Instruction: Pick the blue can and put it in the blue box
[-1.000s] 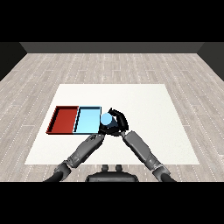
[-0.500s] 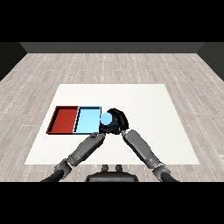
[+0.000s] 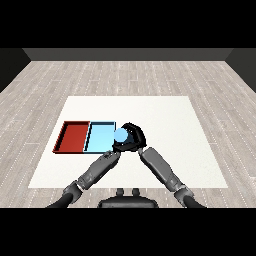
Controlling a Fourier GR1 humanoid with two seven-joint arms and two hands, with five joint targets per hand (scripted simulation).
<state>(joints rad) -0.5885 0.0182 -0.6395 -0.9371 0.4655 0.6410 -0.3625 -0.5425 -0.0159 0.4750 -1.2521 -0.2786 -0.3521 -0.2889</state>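
Head view: blue can point(image 3: 120, 135) upright, top toward camera, right hand point(image 3: 133, 139) curled round it.

Blue can point(image 3: 120, 135): a small light blue can, shown from above so that its round top is seen; whether it is fully upright cannot be told. It is enclosed by the curled fingers of the right hand point(image 3: 132, 140) and is located at the right edge of the blue tray point(image 3: 99, 138). Blue tray: a shallow, light blue rectangular tray, laid flat on the white table point(image 3: 165, 120), with its left side placed against a red tray point(image 3: 74, 137).
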